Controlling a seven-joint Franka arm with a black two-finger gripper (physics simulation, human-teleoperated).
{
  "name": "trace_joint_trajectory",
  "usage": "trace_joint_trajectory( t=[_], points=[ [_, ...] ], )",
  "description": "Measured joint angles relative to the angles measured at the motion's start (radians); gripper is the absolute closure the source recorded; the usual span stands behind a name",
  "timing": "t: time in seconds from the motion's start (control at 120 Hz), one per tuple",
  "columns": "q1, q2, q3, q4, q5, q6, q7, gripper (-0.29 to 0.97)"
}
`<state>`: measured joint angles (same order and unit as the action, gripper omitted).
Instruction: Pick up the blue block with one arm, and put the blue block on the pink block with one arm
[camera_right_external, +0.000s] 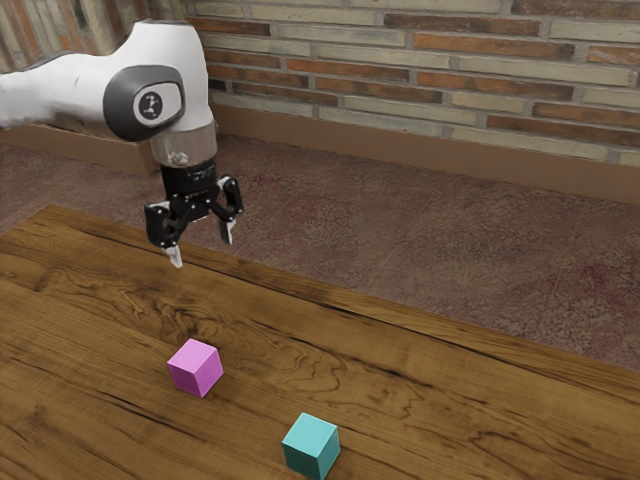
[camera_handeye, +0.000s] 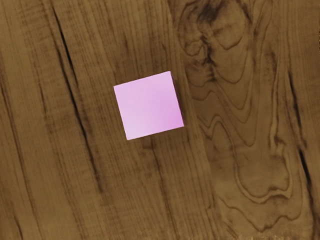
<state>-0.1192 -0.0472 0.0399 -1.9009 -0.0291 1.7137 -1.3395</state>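
Blue block (camera_right_external: 311, 445) sat free on tabletop (camera_right_external: 480, 400) near pink block (camera_right_external: 195, 367); jaws hung wide, empty, overhead, ready for pickup.

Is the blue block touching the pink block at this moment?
Apart. The exterior view shows a strip of bare table between the blue block and the pink block; each stands alone on the wood.

Exterior camera: raised, beside the arm (camera_right_external: 90, 85), facing obliquely down across the wooden table (camera_right_external: 420, 380) toward the brick wall (camera_right_external: 450, 60). Wrist camera: nearer, facing straight down onto that table. Shared: the pink block (camera_handeye: 148, 105) and surrounding wood.
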Motion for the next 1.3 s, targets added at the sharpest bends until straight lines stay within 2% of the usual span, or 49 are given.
trace_joint_trajectory(
  t=[0.142,0.208,0.342,0.442,0.533,0.708,0.808,1.0,1.092,1.2,1.3],
  points=[
    [-0.009,0.035,-0.001,-0.003,0.045,0.071,0.313,0.00],
    [-0.012,0.032,-0.003,-0.066,0.058,0.136,0.457,0.00],
    [-0.031,-0.050,-0.033,-0.265,0.057,0.307,0.688,0.00],
    [-0.095,-0.061,-0.071,-0.327,0.045,0.415,0.816,0.00],
    [-0.107,-0.058,-0.091,-0.365,0.022,0.489,0.909,0.00],
    [-0.104,-0.059,-0.124,-0.418,-0.004,0.565,1.024,0.00],
    [-0.103,-0.097,-0.128,-0.474,-0.031,0.587,1.068,0.00],
    [-0.107,-0.071,-0.149,-0.494,-0.151,0.607,1.099,0.00],
    [-0.108,-0.038,-0.166,-0.496,-0.187,0.612,1.094,0.00],
    [-0.110,0.013,-0.170,-0.496,-0.199,0.616,1.090,0.00],
    [-0.113,0.032,-0.172,-0.495,-0.177,0.643,1.086,0.00]
  ],
)
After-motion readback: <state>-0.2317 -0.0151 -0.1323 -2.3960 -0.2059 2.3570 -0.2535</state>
